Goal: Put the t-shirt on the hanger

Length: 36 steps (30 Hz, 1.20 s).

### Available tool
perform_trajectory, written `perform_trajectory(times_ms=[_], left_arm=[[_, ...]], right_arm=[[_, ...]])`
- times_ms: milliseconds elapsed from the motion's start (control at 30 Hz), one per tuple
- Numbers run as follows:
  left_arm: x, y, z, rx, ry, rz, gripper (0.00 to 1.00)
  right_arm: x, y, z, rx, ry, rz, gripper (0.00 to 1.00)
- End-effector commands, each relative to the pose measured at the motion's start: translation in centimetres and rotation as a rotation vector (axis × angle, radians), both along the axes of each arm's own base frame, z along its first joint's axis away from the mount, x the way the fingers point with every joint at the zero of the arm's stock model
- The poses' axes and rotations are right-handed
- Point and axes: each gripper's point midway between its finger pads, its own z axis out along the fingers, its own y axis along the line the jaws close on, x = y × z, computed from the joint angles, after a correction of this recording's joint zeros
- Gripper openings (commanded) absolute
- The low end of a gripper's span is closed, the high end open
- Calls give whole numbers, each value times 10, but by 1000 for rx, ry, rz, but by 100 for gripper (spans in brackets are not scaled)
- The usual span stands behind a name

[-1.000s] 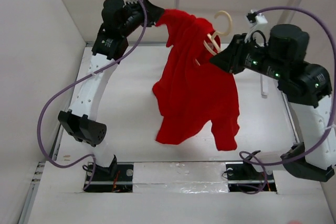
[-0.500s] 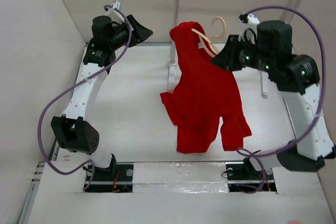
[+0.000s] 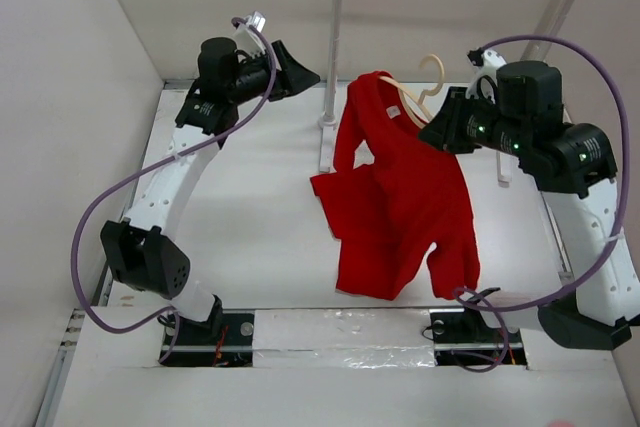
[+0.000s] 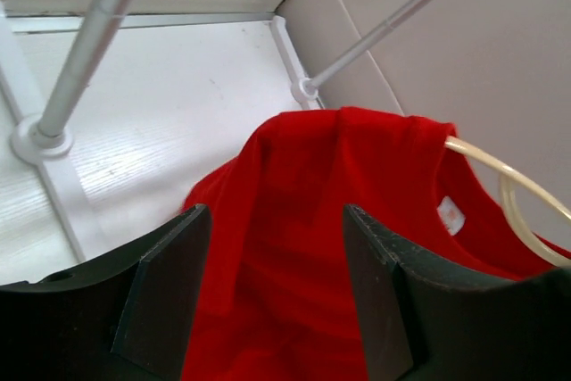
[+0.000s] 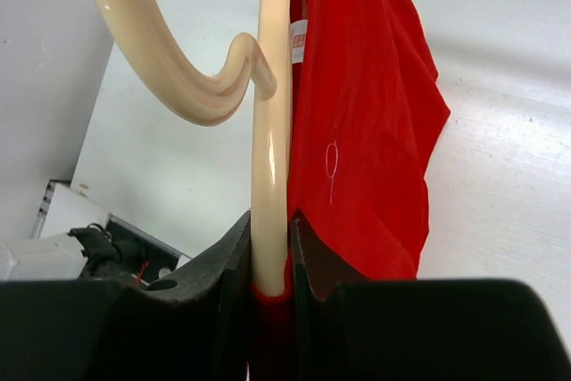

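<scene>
Over the white worktop [image 3: 250, 207] your right end effector [image 3: 430, 132] clamps the stiff hanger [image 5: 270, 131]; pinch the limp, probably light t-shirt [image 3: 400, 207] at its shoulder with the wide-apart left end effector [image 3: 305, 74].

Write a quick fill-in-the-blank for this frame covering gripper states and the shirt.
1. The right gripper is shut on the ____.
2. The left gripper is ____, with nothing between its fingers.
3. The t-shirt draped over the hanger is ____ in colour.

Missing words: hanger; open; red
</scene>
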Motion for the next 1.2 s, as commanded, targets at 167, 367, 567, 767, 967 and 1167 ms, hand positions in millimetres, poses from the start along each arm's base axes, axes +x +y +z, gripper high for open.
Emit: perform_trajectory(times_ms=[167,367,567,767,967,1167], left_arm=[[-63,-82,101,-66,-247,-236,61],[-70,-110,108,-25,-276,-221,59],[-36,-112,99,42,-274,-128,58],[-20,-131,70,99,-218,-101,54],[-22,-143,71,90,-235,-124,25],[-35,-150,77,41,-238,-195,0]], right_arm=[[15,-16,40,54,-174,-46,0],[9,-9,39,112,-214,-11,0],[5,-5,41,122,-221,22,0],[3,-2,39,134,-232,40,0],[4,0,34,131,-224,46,0],[6,-3,31,128,-234,28,0]])
